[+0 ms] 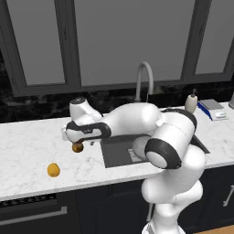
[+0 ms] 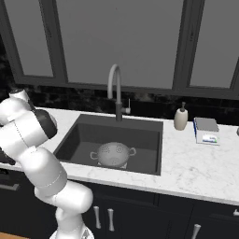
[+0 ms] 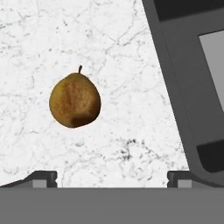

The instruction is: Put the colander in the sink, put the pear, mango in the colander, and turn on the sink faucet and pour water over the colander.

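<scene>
Hand view put the pear (image 3: 75,100) on the white marble counter (image 3: 131,52), its stem pointing away from my tool (image 3: 111,177), whose two tips stood spread as wide as they go, holding nothing. The pear sat off-centre between them, nearer the tip farther from the sink (image 3: 183,87), whose dark rim ran close beside the other tip.

From the left base view, my tool (image 1: 75,138) hovered just above the pear (image 1: 77,147), a little way from the sink's (image 1: 116,153) near corner. The mango (image 1: 53,170) lay further from the sink, toward the counter's (image 1: 27,151) front edge. The colander (image 2: 112,154) already rested on the sink (image 2: 74,135) floor, below the sink faucet (image 2: 115,91).

Risks as I judged them:
- Descending off-centre, one tip could strike the pear's shoulder and roll it aside, possibly over the sink rim.
- The fruit was round and small; a shallow pinch could squirt it out on closing.
- The tip nearest the sink might catch the rim if I drifted that way.
- I could not tell my exact height above the counter; overshooting would jam the tips against the marble.
</scene>
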You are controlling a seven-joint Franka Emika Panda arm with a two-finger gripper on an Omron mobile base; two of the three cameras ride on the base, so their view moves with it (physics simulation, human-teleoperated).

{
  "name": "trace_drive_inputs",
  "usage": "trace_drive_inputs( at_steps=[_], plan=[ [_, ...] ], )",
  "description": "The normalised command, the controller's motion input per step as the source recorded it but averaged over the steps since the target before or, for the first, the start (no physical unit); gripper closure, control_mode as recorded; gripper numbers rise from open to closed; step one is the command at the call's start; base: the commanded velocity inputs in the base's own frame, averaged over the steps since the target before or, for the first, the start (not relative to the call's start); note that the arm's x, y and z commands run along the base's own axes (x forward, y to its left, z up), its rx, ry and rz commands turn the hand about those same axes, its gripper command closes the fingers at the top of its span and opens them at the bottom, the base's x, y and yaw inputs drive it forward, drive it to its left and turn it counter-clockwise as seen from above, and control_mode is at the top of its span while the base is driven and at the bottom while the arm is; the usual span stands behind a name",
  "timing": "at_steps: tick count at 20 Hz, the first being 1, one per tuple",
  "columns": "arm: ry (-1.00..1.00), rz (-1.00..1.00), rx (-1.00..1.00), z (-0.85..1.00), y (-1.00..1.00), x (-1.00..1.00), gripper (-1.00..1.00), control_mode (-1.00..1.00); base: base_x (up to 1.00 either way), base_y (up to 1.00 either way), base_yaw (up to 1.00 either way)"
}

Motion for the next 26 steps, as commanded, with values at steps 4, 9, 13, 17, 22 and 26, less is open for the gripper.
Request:
trace_drive_inputs(
  at_steps=[4, 9, 13, 17, 22, 26],
  plan=[
    [0.00, 0.00, 0.00, -0.23, 0.00, 0.27, -1.00, -1.00, 0.00, 0.00, 0.00],
    [0.00, 0.00, 0.00, -0.22, 0.04, 0.31, -1.00, -1.00, 0.00, 0.00, 0.00],
    [-0.01, 0.02, -0.01, -0.17, 0.23, 0.29, -1.00, -1.00, 0.00, 0.00, 0.00],
    [-0.06, 0.02, -0.02, -0.07, 0.43, 0.18, -1.00, -1.00, 0.00, 0.00, 0.00],
    [-0.07, 0.01, 0.00, -0.18, 0.17, 0.14, -1.00, -1.00, 0.00, 0.00, 0.00],
    [-0.02, 0.00, -0.01, -0.43, -0.11, 0.00, -1.00, -1.00, 0.00, 0.00, 0.00]
  ],
)
